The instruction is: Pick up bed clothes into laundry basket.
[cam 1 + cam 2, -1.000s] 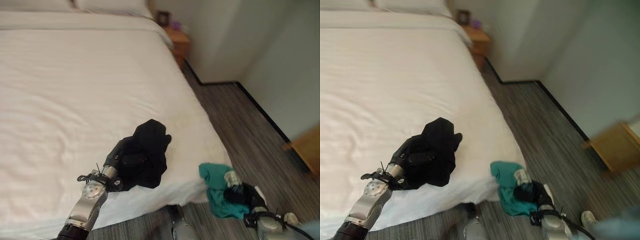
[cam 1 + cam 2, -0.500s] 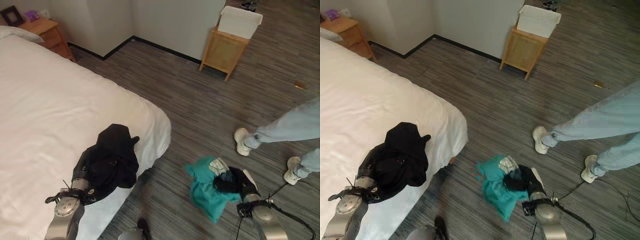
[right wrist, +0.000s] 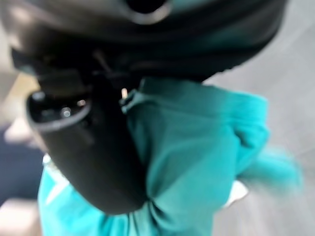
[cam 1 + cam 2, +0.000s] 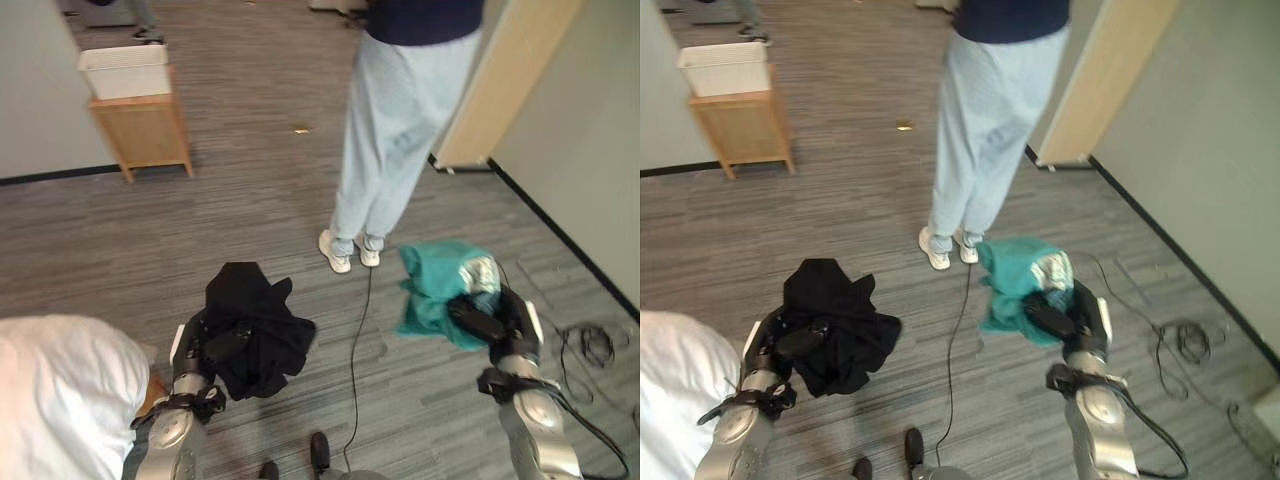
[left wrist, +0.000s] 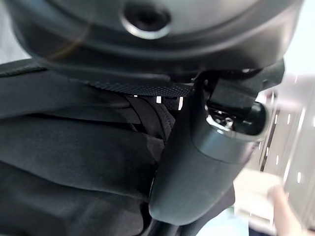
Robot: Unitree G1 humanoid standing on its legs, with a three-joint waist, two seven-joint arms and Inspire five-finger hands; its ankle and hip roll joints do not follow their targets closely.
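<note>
**Both garments in hand, basket not yet reached**

Grey striped flooring (image 4: 250, 190) is running out ahead of you, with a corner of the white bed (image 4: 60, 390) sitting at your lower left and a person in pale trousers (image 4: 395, 130) standing on the floor between your two arms. Against the far wall a wooden stand (image 4: 140, 130) is carrying a white bin (image 4: 125, 68), which may be the laundry basket you are heading for, though you cannot be sure from here.

Your left robot hand (image 4: 215, 345) is gripping the black garment (image 4: 255, 325), fingers curled into the bunched cloth; the left wrist view is showing the thumb pressing folds of it. Your right robot hand (image 4: 490, 320) is clenching the teal garment (image 4: 435, 285), which is draping over and beyond the fingers.

Both pieces are looking light, soft and limp, so they are likely sagging and swinging as you turn. Loose tails are hanging below each grip; judge your clearance so nothing is dragging or catching on the black cord (image 4: 358, 340) lying across the floor. A grip deep in the bunched middle is holding best, since an edge pinch on thin cloth would probably be slipping out.

A pale printed patch (image 4: 478, 270) is showing on the teal garment, but no writing is readable.
</note>
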